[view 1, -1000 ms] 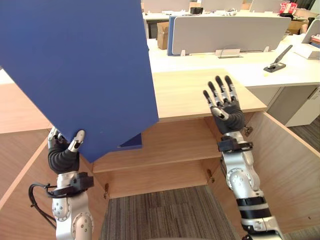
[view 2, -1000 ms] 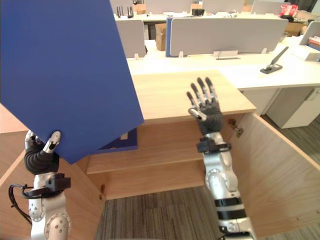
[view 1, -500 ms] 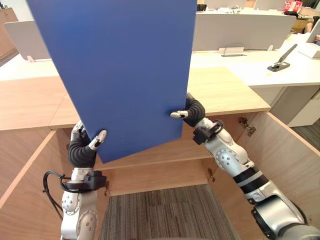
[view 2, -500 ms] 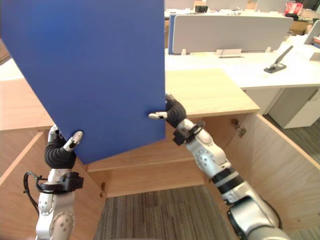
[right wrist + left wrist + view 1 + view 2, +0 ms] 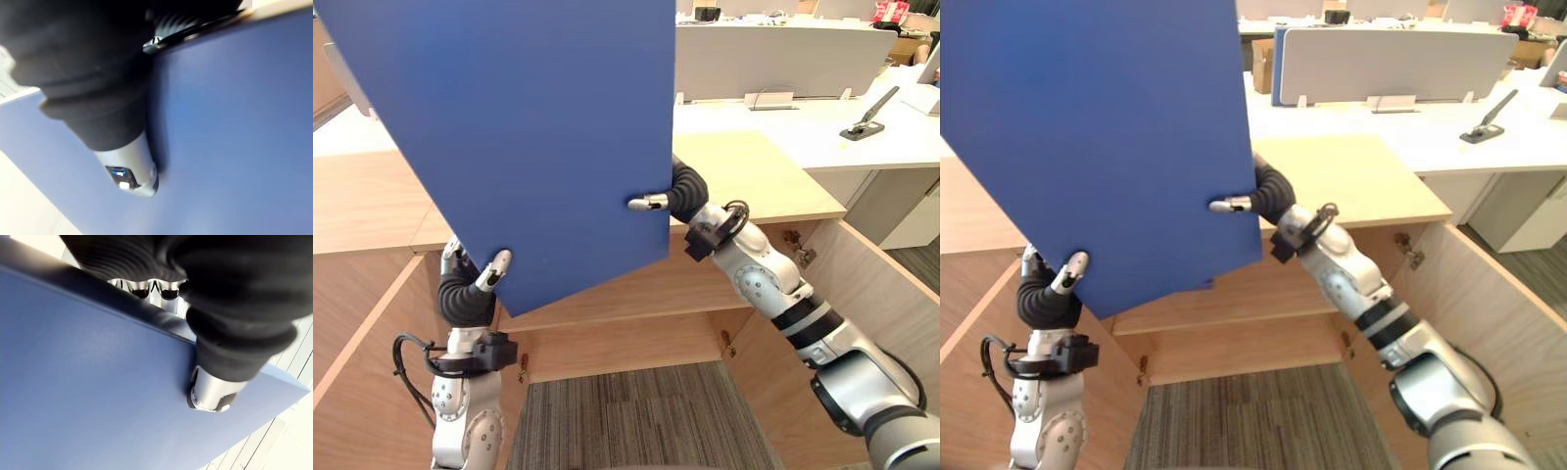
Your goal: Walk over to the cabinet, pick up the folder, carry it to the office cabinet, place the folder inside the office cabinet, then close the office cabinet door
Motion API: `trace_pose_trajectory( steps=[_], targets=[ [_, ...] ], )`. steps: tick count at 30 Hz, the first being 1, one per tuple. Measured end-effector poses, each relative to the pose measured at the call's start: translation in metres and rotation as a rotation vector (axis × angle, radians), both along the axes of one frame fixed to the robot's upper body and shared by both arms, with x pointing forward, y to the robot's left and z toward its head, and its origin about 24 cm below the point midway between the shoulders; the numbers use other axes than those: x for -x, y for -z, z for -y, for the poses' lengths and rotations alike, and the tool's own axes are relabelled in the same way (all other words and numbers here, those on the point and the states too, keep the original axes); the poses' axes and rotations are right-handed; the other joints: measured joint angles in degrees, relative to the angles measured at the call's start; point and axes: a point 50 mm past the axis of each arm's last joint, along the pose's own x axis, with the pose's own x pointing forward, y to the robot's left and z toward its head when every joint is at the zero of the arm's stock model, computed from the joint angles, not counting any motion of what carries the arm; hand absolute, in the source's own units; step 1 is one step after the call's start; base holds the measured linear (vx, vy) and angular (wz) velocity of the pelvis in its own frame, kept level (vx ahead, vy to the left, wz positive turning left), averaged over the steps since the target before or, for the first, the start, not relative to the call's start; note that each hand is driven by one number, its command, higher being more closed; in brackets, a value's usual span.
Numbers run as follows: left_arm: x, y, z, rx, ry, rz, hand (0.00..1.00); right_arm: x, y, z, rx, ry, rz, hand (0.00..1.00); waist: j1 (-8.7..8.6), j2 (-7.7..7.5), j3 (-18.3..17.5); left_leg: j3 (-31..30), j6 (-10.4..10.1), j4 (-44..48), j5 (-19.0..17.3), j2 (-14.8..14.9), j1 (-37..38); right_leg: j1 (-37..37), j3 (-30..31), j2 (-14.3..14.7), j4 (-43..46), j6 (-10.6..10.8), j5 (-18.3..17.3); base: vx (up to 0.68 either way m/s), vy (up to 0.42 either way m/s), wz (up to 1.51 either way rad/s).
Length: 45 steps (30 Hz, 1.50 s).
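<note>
Left hand (image 5: pixel 465 294) and right hand (image 5: pixel 685 191) each pinch the blue folder (image 5: pixel 529 127) with curled fingers (image 5: pixel 161 290).

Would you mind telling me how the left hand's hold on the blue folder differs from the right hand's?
The left hand grips the blue folder near its lowest corner; the right hand grips its side edge, higher up. The left forearm stands nearly upright beneath it; the right arm slants in from the lower right. Both pinch it, thumb on the near face.
</note>
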Motion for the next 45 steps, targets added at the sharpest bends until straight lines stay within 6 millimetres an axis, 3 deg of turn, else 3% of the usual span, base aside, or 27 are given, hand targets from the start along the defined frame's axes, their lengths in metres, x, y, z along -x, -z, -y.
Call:
trace_pose_trajectory(
  steps=[1,7,10,17,20,24,28,32,34,38,40,45],
  targets=[
    [0.0,0.0,0.0,0.001,-0.001,0.003,0.0,0.0,-0.004,0.0,0.021,-0.01,0.019,1.0,0.14,0.0,0.0,0.0,0.0,-0.02,0.0,0.0,0.0,0.0,0.0,0.0,0.0,0.0,0.0,0.0,0.0,0.0],
    [0.001,0.004,0.009,-0.062,0.04,-0.023,0.0,0.0,-0.019,0.003,0.107,-0.031,0.091,1.0,0.38,0.01,-0.01,0.03,-0.01,-0.14,0.01,0.0,0.02,-0.01,0.0,0.0,-0.03,0.0,0.0,0.0,0.0,0.0],
    [-0.001,0.017,0.017,-0.14,0.14,-0.098,0.0,0.001,-0.018,0.011,0.17,-0.025,0.107,1.0,0.53,0.04,-0.06,0.09,-0.03,-0.23,0.03,0.0,0.11,0.02,0.0,0.0,-0.02,0.0,0.01,0.0,0.0,0.0],
    [-0.003,0.046,0.025,-0.082,0.343,-0.231,0.0,0.005,-0.009,0.018,0.253,-0.016,0.108,1.0,0.21,0.17,-0.27,0.46,-0.06,-0.48,0.1,0.01,0.49,0.01,0.4,-0.01,0.12,-0.01,0.02,0.0,0.0,-0.02],
    [-0.002,0.062,0.028,-0.02,0.418,-0.293,0.0,0.009,0.007,0.025,0.264,0.0,0.078,1.0,0.21,0.21,-1.3,0.57,-0.09,-1.15,0.33,-0.05,0.69,-0.15,0.53,0.0,0.1,-0.01,0.02,0.0,0.0,0.0],
    [-0.001,0.076,0.033,0.044,0.474,-0.339,0.0,0.014,0.023,0.036,0.251,0.045,0.046,1.0,0.09,0.33,-1.37,0.56,-0.11,-1.16,0.38,-0.06,0.56,-0.42,0.63,-0.01,0.26,-0.01,0.01,-0.01,0.001,0.0],
    [0.002,0.094,0.038,0.129,0.461,-0.399,0.0,0.023,0.024,0.045,0.201,0.107,0.096,1.0,-0.21,0.6,-1.49,0.52,-0.09,-1.14,0.44,-0.07,0.03,-1.09,0.74,-0.01,0.44,0.0,0.01,-0.01,0.002,0.0],
    [0.022,0.153,0.034,0.118,0.369,-0.701,0.0,0.032,0.005,0.049,0.003,0.183,0.176,1.0,-1.12,1.0,-1.53,0.52,-0.08,-1.14,0.43,-0.01,-0.26,-1.73,1.25,0.02,0.52,0.0,0.0,-0.02,0.005,-0.06],
    [0.036,0.182,0.026,0.071,0.281,-0.861,0.0,0.04,0.005,0.051,-0.031,0.214,0.211,1.0,-1.1,0.95,-1.56,0.48,-0.08,-1.14,0.43,0.03,-0.25,-1.75,1.39,0.02,0.42,0.0,-0.01,-0.02,0.005,-0.04],
    [0.062,0.221,0.006,-0.063,0.137,-1.116,0.0,0.049,0.047,0.051,-0.018,0.254,0.077,1.0,-1.04,0.85,-1.5,0.49,-0.07,-1.14,0.43,0.16,-0.24,-1.84,1.53,0.12,0.43,0.0,-0.02,-0.01,0.001,-0.01],
    [0.083,0.242,-0.014,-0.076,-0.024,-1.277,0.0,0.055,0.072,0.052,0.023,0.299,-0.011,1.0,-1.11,0.75,-1.44,0.64,-0.07,-1.15,0.42,0.26,-0.24,-2.04,1.82,0.19,0.34,-0.01,-0.02,-0.04,0.008,-0.05],
    [0.126,0.265,-0.044,-0.135,-0.291,-1.536,0.0,0.062,0.088,0.053,0.115,0.401,-0.021,1.0,-1.67,0.24,-1.37,0.94,-0.09,-1.15,0.42,0.52,-0.01,-2.06,2.28,0.47,0.31,-0.05,0.07,-0.03,0.005,-0.05]
  ],
)
